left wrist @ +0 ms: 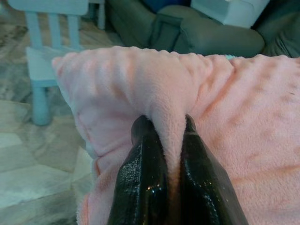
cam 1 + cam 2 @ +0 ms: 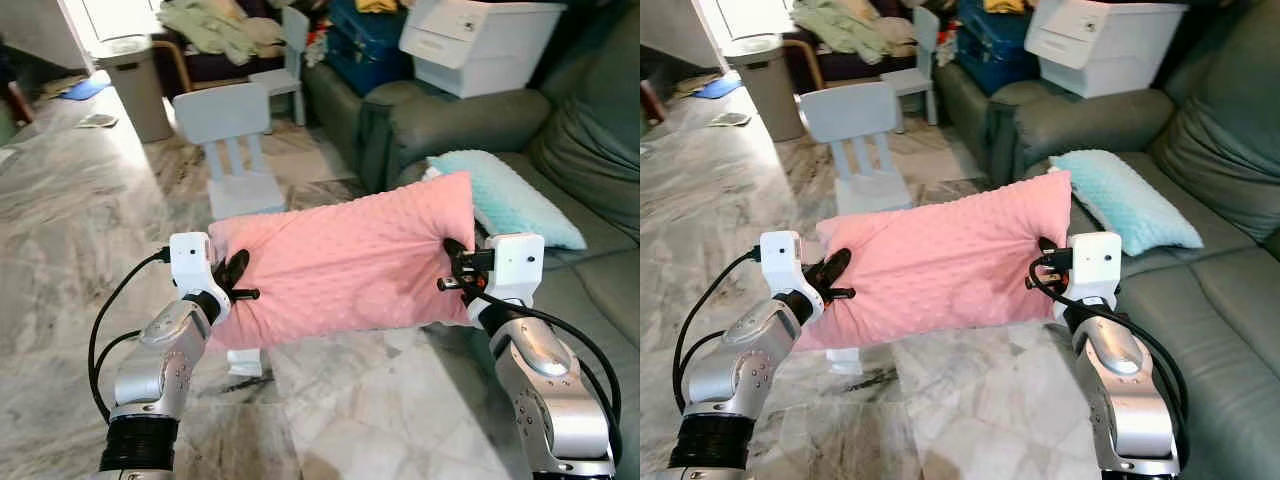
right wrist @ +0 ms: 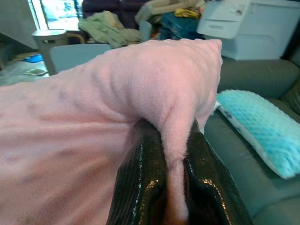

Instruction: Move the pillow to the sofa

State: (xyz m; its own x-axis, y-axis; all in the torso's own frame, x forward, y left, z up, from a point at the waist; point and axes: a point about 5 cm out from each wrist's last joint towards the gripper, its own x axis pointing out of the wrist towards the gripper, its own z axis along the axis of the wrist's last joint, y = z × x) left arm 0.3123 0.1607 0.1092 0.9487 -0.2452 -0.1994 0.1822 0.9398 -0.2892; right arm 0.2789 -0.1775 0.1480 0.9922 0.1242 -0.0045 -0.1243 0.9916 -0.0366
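Note:
A pink dotted pillow (image 2: 345, 260) hangs in the air between both arms, above the marble floor. My left gripper (image 2: 234, 272) is shut on a fold at the pillow's left end, with its black fingers (image 1: 143, 183) pinching the fabric. My right gripper (image 2: 457, 268) is shut on a fold at the right end, close to the sofa. The grey-green sofa (image 2: 590, 270) stands at my right, its seat just beyond the pillow's right end.
A turquoise pillow (image 2: 505, 195) lies on the sofa seat. A pale blue child's chair (image 2: 232, 140) stands right behind the pink pillow, another (image 2: 283, 62) farther back. A white storage box (image 2: 480, 40) sits on an armchair (image 2: 420, 115). A grey bin (image 2: 135, 80) stands far left.

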